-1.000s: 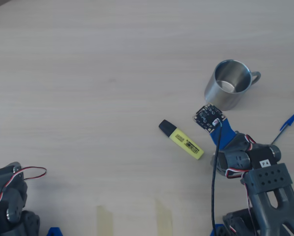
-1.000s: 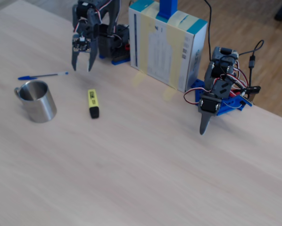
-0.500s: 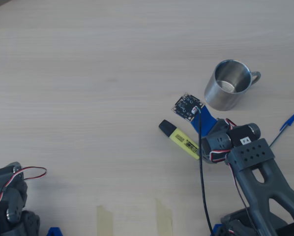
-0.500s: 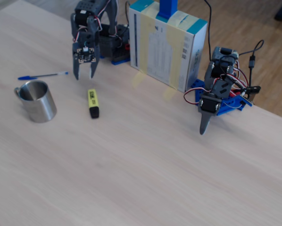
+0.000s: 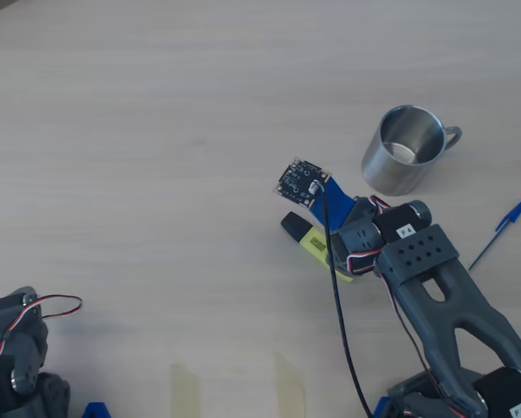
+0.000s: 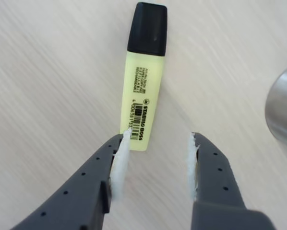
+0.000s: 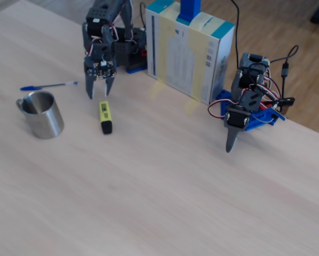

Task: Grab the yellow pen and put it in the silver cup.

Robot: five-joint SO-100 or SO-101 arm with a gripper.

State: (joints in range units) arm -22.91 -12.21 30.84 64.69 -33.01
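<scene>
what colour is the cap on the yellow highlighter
Black; the cap of the yellow pen shows best in the wrist view.

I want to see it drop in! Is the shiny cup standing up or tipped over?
Standing up. The silver cup sits on its base in the fixed view, and the overhead view looks straight into its open mouth.

Yellow pen (image 6: pixel 140 91): pale fluorescent yellow, black cap, black barcode print. Silver cup (image 5: pixel 404 148): shiny steel grey. Ballpoint (image 5: pixel 499 233): blue. Gripper (image 6: pixel 158 165): dark grey, white pads. Table (image 5: pixel 156 131): pale woodgrain.
</scene>
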